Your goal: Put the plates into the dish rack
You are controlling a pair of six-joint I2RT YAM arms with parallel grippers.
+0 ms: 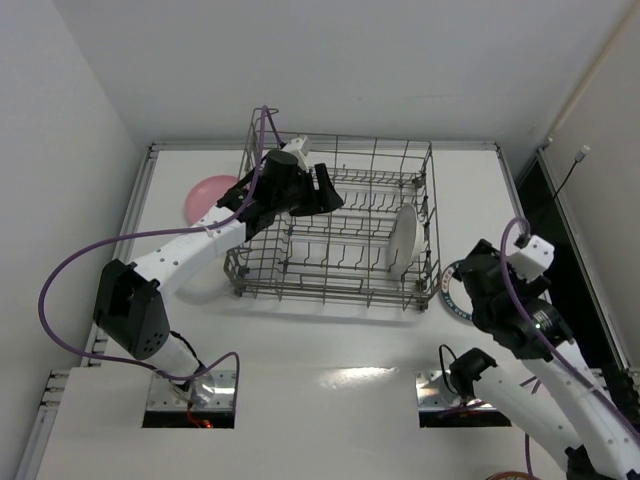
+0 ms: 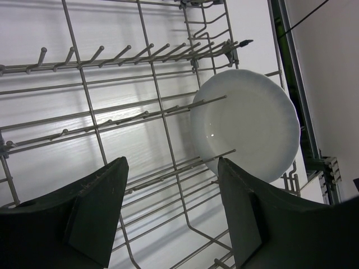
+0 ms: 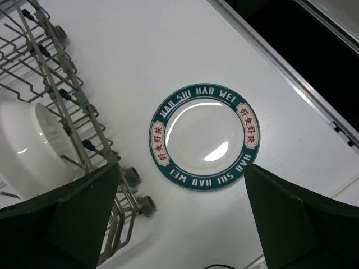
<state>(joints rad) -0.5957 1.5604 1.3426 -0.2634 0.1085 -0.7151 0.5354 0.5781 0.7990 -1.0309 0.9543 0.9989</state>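
The grey wire dish rack (image 1: 300, 282) stands mid-table. One plain white plate (image 1: 403, 238) stands upright between tines at its right end; it also shows in the left wrist view (image 2: 247, 126) and the right wrist view (image 3: 28, 145). The pink plate (image 1: 207, 195) lies flat left of the rack, partly behind my left arm. The teal-rimmed plate (image 3: 205, 137) lies flat right of the rack, partly hidden in the top view (image 1: 452, 290). My left gripper (image 1: 322, 192) is open and empty above the rack's left half (image 2: 171, 210). My right gripper (image 3: 182, 218) is open and empty above the teal-rimmed plate. The second white plate lies left of the rack, partly under my left arm.
The table's raised right edge rail (image 3: 291, 73) and a dark gap run beside the teal-rimmed plate. The rack's small wheels (image 3: 140, 202) sit at its near right corner. White walls enclose the table at back and left.
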